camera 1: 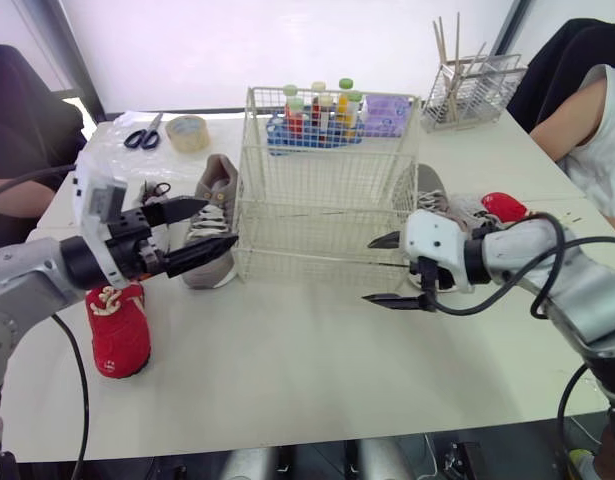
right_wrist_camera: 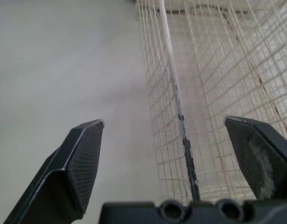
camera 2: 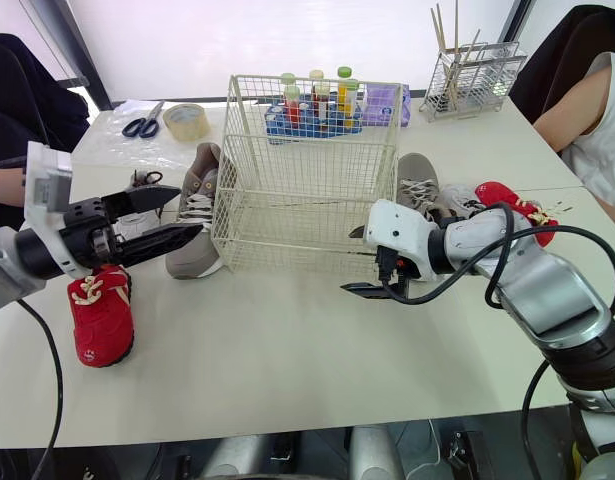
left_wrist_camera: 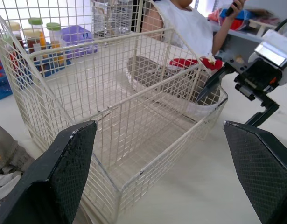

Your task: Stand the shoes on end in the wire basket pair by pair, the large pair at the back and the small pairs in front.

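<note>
Basket (camera 1: 327,190) between gaping left pincer (camera 1: 217,224), right pincer (camera 1: 370,270)

The wire basket (camera 1: 327,215) stands between left large shoe (camera 1: 212,225) and right large shoe (camera 1: 435,192), tube rack (camera 1: 317,130) behind.

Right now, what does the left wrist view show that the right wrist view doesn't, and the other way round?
Left wrist view: a grey shoe and a red shoe beyond the wire basket, a rack of bottles, a person in white, and the right fingers, open. Right wrist view: a dark worn stretch on the basket's corner wire, seen close. Both: the basket's mesh with nothing inside, the pale table, and the viewing arm's own open fingers, as with the left fingers.
</note>
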